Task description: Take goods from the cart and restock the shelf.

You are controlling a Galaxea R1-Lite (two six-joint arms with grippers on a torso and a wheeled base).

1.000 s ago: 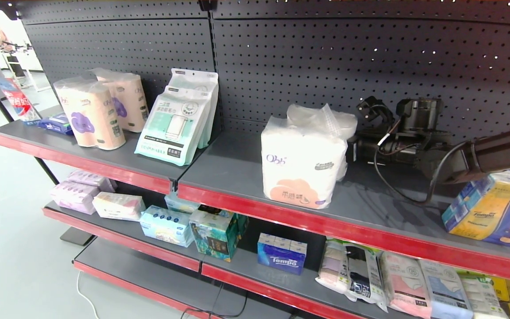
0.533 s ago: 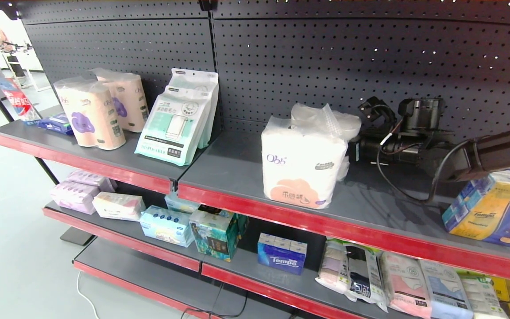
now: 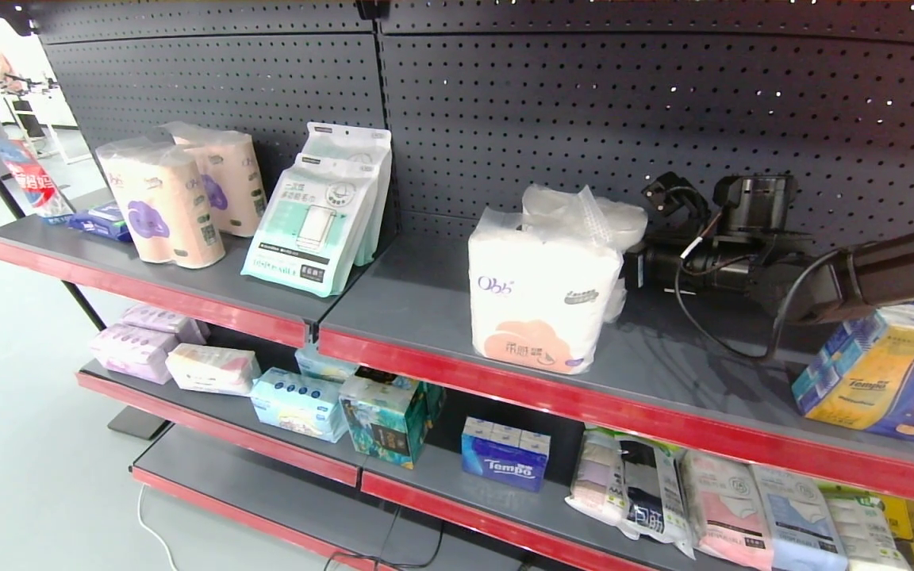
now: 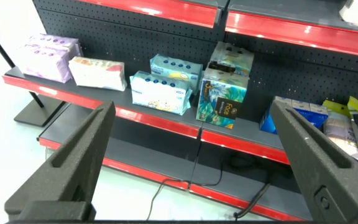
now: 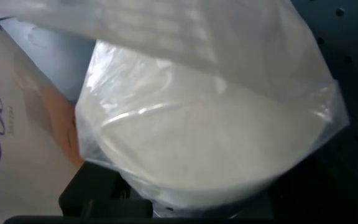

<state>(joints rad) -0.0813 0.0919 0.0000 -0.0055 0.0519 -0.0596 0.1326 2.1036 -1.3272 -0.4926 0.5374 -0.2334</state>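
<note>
plainly, left fingers (image 4: 73, 162) spread wide; right arm (image 3: 885, 274) at rear tissue pack (image 3: 584, 208), grip unclear.

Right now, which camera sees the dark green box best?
The left wrist view: the dark green box faces it, whole. The head view catches the box from above, partly tucked under the upper shelf. The right wrist view looks at a plastic-wrapped pack.

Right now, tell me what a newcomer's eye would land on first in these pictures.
The white tissue pack draws the eye first, standing in the middle of the top shelf at its front edge. Right behind it sits a clear-bagged pack, with the black right arm stretched along the shelf toward it. The shelves' red front edges frame everything.
</note>
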